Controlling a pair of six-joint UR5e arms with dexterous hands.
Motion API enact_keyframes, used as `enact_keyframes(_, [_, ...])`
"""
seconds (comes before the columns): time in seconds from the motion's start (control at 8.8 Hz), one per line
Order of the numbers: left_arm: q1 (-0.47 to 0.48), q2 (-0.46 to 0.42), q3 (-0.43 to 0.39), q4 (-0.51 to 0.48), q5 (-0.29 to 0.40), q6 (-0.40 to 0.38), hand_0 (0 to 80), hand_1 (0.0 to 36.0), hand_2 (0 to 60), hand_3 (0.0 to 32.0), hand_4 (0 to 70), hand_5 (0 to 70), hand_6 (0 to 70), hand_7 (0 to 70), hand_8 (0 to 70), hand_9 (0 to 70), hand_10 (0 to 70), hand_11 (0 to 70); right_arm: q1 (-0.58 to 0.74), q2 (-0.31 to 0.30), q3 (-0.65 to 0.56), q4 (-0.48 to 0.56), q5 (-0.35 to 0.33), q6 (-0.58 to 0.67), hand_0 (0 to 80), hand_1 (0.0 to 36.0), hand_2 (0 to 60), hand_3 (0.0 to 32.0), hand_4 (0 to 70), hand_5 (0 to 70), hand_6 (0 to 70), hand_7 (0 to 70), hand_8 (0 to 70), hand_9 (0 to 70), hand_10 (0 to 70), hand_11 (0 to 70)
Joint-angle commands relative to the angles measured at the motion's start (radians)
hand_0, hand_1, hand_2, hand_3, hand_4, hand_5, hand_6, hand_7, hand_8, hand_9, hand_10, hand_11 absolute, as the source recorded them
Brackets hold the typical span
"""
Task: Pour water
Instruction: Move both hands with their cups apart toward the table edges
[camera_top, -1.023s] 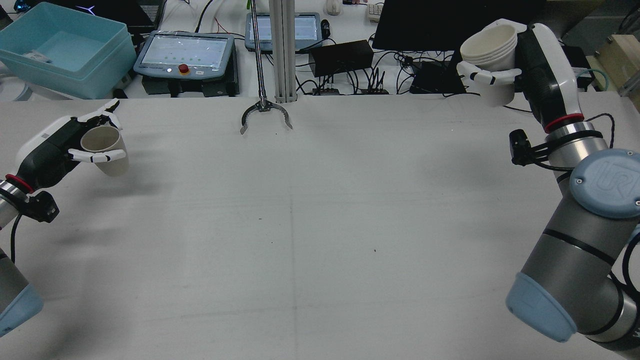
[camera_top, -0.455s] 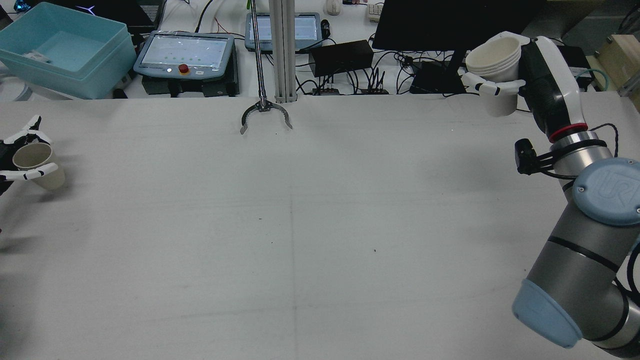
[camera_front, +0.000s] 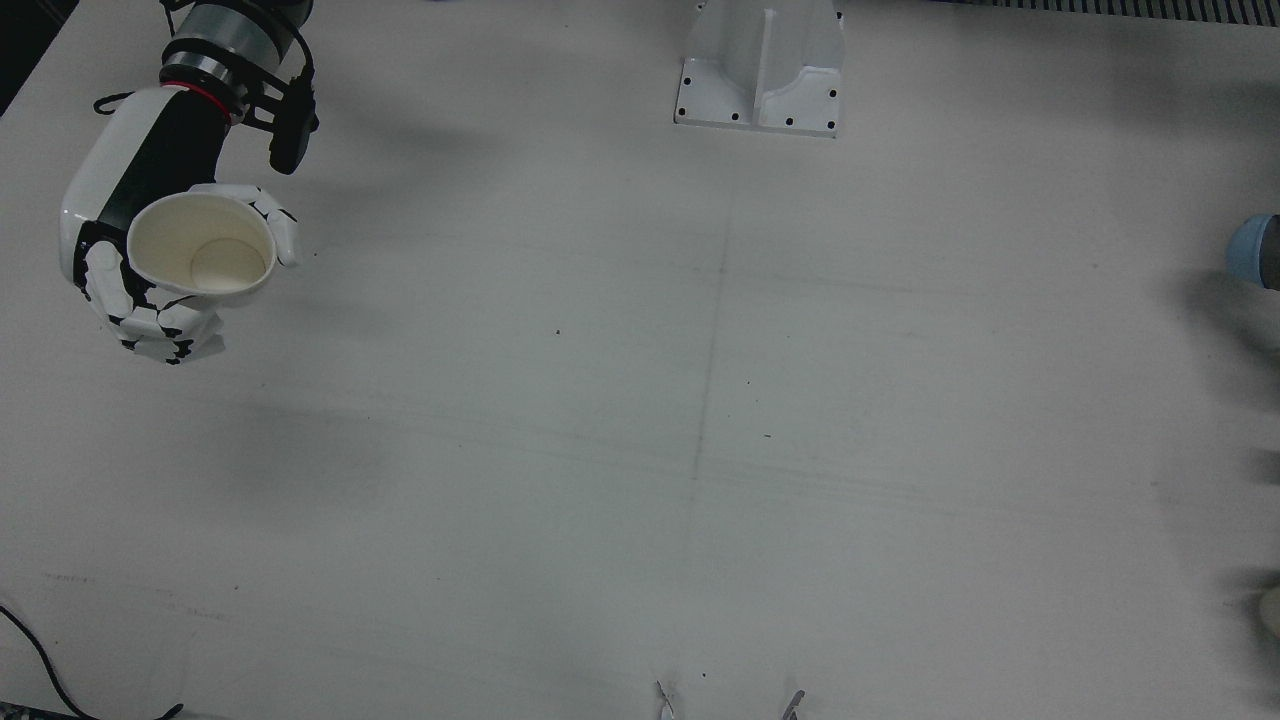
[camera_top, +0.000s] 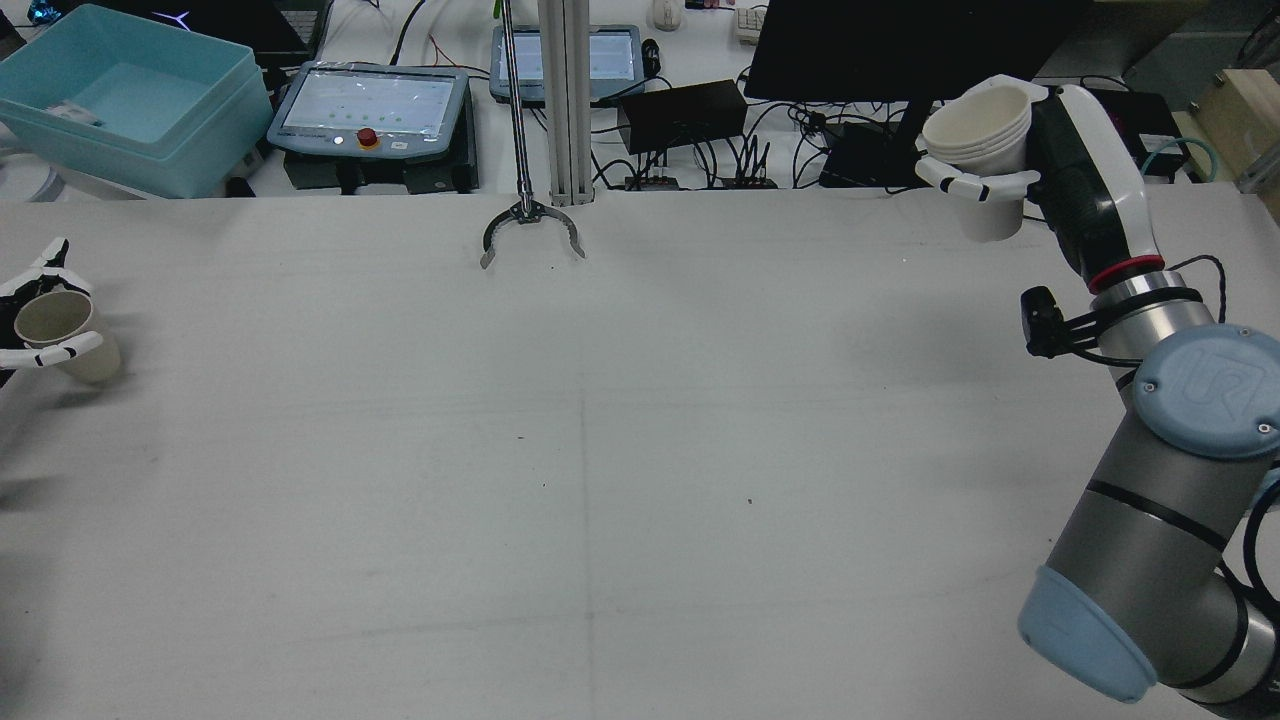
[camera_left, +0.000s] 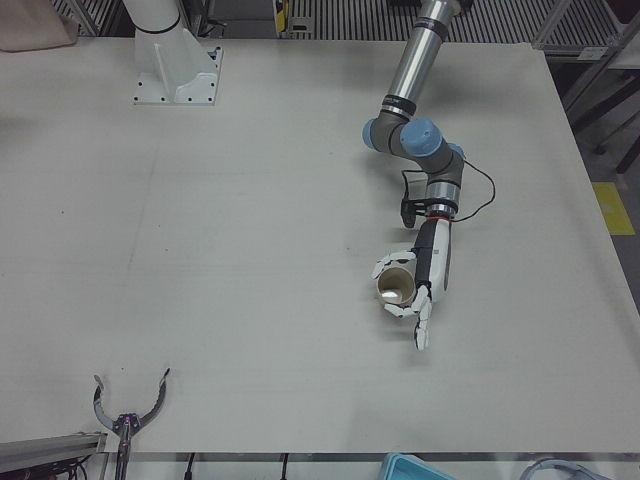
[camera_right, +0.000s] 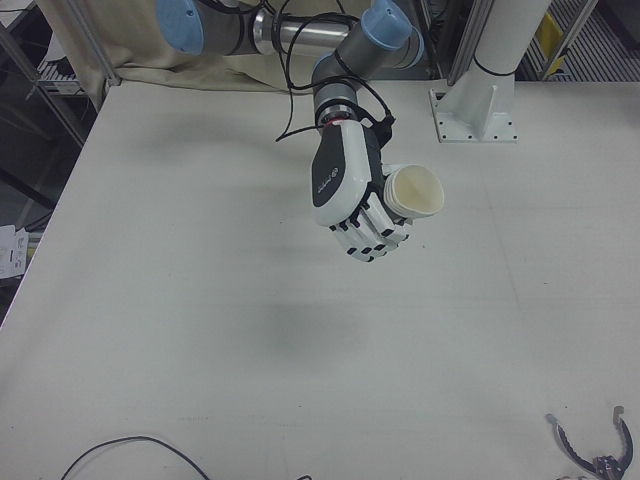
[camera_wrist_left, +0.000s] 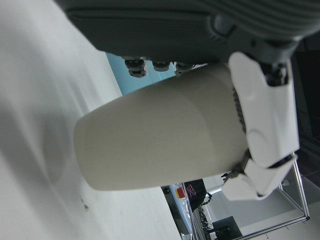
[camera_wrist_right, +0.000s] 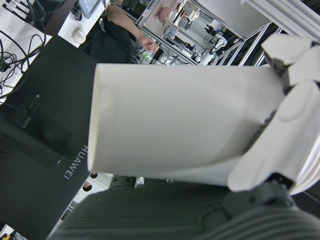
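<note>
My left hand (camera_top: 22, 318) is shut on a beige paper cup (camera_top: 68, 332) at the far left edge of the rear view, upright just above the table. In the left-front view the hand (camera_left: 432, 275) holds the cup (camera_left: 397, 288) with its mouth up. The cup fills the left hand view (camera_wrist_left: 160, 145). My right hand (camera_top: 1075, 170) is shut on a stack of white paper cups (camera_top: 982, 140), held high at the table's far right. The front view shows that hand (camera_front: 130, 290) and the empty cup (camera_front: 205, 250); the right-front view shows the hand (camera_right: 350, 195) and the cup (camera_right: 415, 190).
A metal grabber claw (camera_top: 530, 230) hangs over the table's far middle edge. Beyond the table are a teal bin (camera_top: 130, 100), a teach pendant (camera_top: 370, 105), cables and a dark monitor (camera_top: 900, 40). A white pedestal (camera_front: 760, 65) stands at the robot side.
My left hand has carried the beige cup far to the left, to the rear view's edge. My right hand has shifted slightly with its cups still held high.
</note>
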Motion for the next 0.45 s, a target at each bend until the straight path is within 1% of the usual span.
enact_keyframes(0.0, [0.000, 0.021, 0.007, -0.023, 0.001, -0.003, 42.9, 7.8, 6.6, 0.0, 18.4, 10.6, 0.0, 5.4, 0.0, 0.7, 1.8, 3.4, -0.022, -0.010, -0.001, 0.000, 0.003, 0.000, 45.5, 14.6, 48.1, 0.0, 16.4, 69.7, 51.6, 64.1, 44.5, 60.4, 34.5, 49.6])
enact_keyframes(0.11, [0.000, 0.023, 0.006, -0.026, 0.001, -0.004, 43.0, 7.4, 4.6, 0.0, 17.6, 3.9, 0.2, 5.9, 0.0, 0.5, 1.8, 3.4, -0.025, -0.010, -0.001, 0.000, 0.004, -0.001, 45.5, 14.5, 47.4, 0.0, 16.2, 69.3, 51.5, 63.9, 44.4, 60.2, 34.4, 49.5])
enact_keyframes(0.23, [-0.003, 0.023, 0.003, -0.026, 0.001, -0.009, 42.8, 7.4, 3.2, 0.0, 13.8, 0.0, 0.2, 5.6, 0.0, 0.8, 1.8, 3.4, -0.027, -0.011, -0.001, 0.000, 0.004, 0.000, 45.5, 14.3, 46.8, 0.0, 16.1, 69.1, 51.4, 63.8, 44.4, 60.2, 34.3, 49.4])
enact_keyframes(0.34, [-0.006, 0.024, -0.011, -0.034, 0.011, -0.015, 43.0, 8.1, 3.7, 0.0, 9.9, 0.0, 0.0, 3.6, 0.0, 0.3, 1.5, 3.1, -0.027, -0.011, -0.001, 0.000, 0.004, 0.000, 45.4, 14.3, 46.7, 0.0, 16.2, 69.0, 51.5, 64.0, 44.4, 60.3, 34.4, 49.4])
